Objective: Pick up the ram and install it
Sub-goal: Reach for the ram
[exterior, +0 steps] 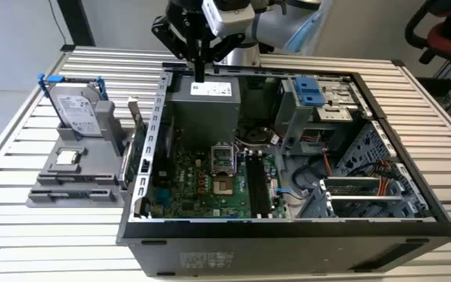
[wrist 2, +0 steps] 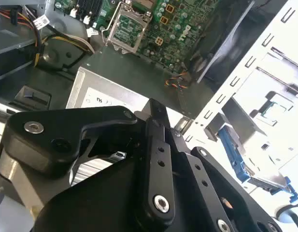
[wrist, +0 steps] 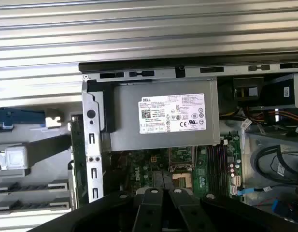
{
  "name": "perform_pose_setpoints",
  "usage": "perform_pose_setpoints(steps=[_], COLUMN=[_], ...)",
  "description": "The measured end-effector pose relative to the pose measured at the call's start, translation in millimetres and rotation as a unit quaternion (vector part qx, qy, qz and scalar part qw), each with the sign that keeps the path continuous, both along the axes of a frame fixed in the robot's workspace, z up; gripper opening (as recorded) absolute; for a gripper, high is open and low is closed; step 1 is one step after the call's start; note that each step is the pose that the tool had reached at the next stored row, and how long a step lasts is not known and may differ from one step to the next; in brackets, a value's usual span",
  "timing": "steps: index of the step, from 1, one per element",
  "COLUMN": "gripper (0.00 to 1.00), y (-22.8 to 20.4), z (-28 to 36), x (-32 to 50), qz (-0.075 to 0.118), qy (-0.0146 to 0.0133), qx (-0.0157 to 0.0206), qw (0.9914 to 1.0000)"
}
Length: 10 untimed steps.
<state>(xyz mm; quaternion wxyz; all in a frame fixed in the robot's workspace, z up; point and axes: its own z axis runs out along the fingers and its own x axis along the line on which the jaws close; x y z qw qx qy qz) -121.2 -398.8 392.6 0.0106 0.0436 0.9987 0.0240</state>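
The ram (exterior: pixel 131 154) is a narrow green board standing on edge in the grey holder (exterior: pixel 77 182), right beside the computer case's outer wall; the first wrist view shows it as a green strip (wrist: pixel 78 150). My gripper (exterior: pixel 199 75) hangs above the case's back edge, over the silver power supply (exterior: pixel 209 94), well away from the ram. Its black fingers (wrist: pixel 151 212) are shut with nothing between them, and in the second wrist view the gripper (wrist 2: pixel 156 108) points at the power supply (wrist 2: pixel 105 99). Black memory slots (exterior: pixel 257 182) lie on the motherboard (exterior: pixel 202 188).
The open case (exterior: pixel 288 229) fills the middle of a slatted table (exterior: pixel 22 235). The holder also carries a hard drive with blue rails (exterior: pixel 77 108) and a small square processor chip (exterior: pixel 67 157). Cables (exterior: pixel 351 170) and drive bays (exterior: pixel 319 97) crowd the case toward the exterior view's right.
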Motion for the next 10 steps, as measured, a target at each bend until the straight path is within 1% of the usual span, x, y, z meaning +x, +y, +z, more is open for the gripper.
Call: perform_pose_setpoints(steps=[10], gripper=[0.0], y=[0.0], z=[0.0], x=[0.0], qz=[-0.003], qy=[0.0], qx=[0.0], qw=[1.0])
